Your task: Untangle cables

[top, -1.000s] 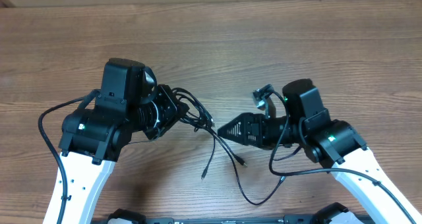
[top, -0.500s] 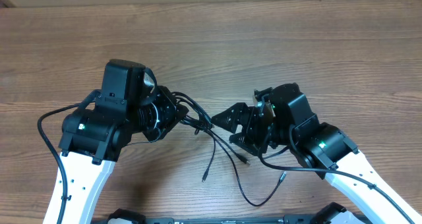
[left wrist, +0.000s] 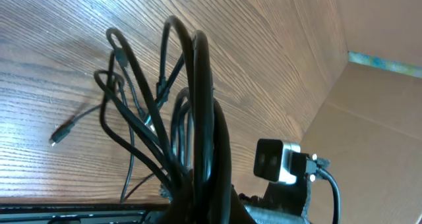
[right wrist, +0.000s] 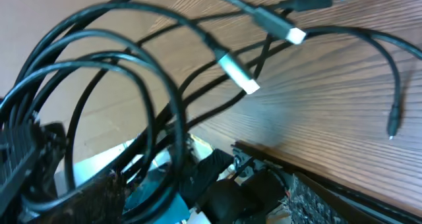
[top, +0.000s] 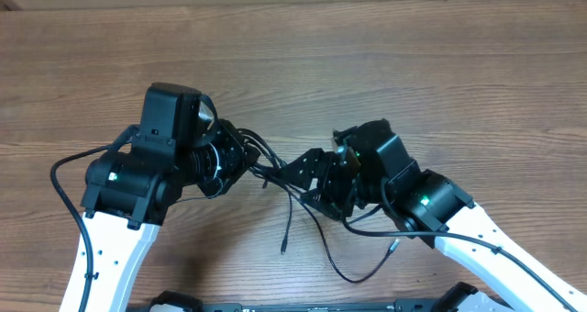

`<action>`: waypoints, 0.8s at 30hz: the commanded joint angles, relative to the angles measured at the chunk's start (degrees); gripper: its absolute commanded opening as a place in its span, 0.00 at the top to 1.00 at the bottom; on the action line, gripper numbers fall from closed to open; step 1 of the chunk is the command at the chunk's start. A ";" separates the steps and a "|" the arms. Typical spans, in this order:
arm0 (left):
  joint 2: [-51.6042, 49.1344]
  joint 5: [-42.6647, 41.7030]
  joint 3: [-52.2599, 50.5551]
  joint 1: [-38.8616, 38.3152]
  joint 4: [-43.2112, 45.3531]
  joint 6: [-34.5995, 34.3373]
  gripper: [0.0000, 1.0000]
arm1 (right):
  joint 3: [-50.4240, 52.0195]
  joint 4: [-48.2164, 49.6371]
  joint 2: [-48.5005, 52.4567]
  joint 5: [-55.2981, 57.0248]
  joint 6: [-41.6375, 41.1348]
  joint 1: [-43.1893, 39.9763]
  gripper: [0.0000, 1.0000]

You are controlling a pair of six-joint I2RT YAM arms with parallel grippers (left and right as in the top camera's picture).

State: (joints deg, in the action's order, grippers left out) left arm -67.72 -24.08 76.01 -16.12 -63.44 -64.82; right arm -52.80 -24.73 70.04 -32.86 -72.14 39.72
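Desk (top: 440, 64): brown wood grain, both arms reaching in from the near edge. From the left wrist I see a cardboard wall (left wrist: 376, 118) behind it.
Cables (top: 268, 168): thin black cords bunched at the middle of the desk, between the two arms. Several loops stand up off the wood, plain from the left wrist (left wrist: 198, 85).
Loose end (top: 282, 250): one cord trails toward me and stops in a small plug hanging above the wood.
Long cord (top: 351, 280): sweeps in a wide curve under the right arm.
Plug tips (right wrist: 239, 76): two pale, silvery ones hang just ahead of the right wrist camera.
Left fingers (top: 244, 156): closed on the cables, the cords fanning out from the clamp.
Right fingers (top: 299, 168): standing apart, with cords running between them. I can't tell whether either pad touches a cord.
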 commanded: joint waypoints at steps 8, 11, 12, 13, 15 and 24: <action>-0.13 -0.98 1.03 -0.59 0.24 -1.01 0.96 | -0.42 4.22 -0.04 -2.21 -4.85 2.67 0.21; -0.13 -0.22 1.03 -0.68 0.26 -1.05 0.96 | -0.42 4.94 -0.04 -3.48 -4.81 2.67 0.21; -0.13 0.42 1.03 -0.68 0.31 -1.33 0.96 | -0.42 4.87 -0.04 -3.85 -4.79 2.71 0.21; -0.13 1.38 1.03 -0.68 0.31 -2.16 0.96 | -0.42 4.68 -0.04 -4.22 -4.76 2.86 0.21; -0.13 2.54 1.03 -0.68 0.31 -4.17 0.96 | -0.42 4.46 -0.04 -4.35 -4.74 3.54 0.21; -0.13 3.52 1.03 -0.70 1.88 -8.92 0.96 | -0.42 4.50 -0.04 -1.86 -4.81 7.21 0.21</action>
State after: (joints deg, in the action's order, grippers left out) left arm -67.72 -20.58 76.12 -16.16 -63.09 -70.65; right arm -52.80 -20.80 70.08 -32.71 -77.56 45.19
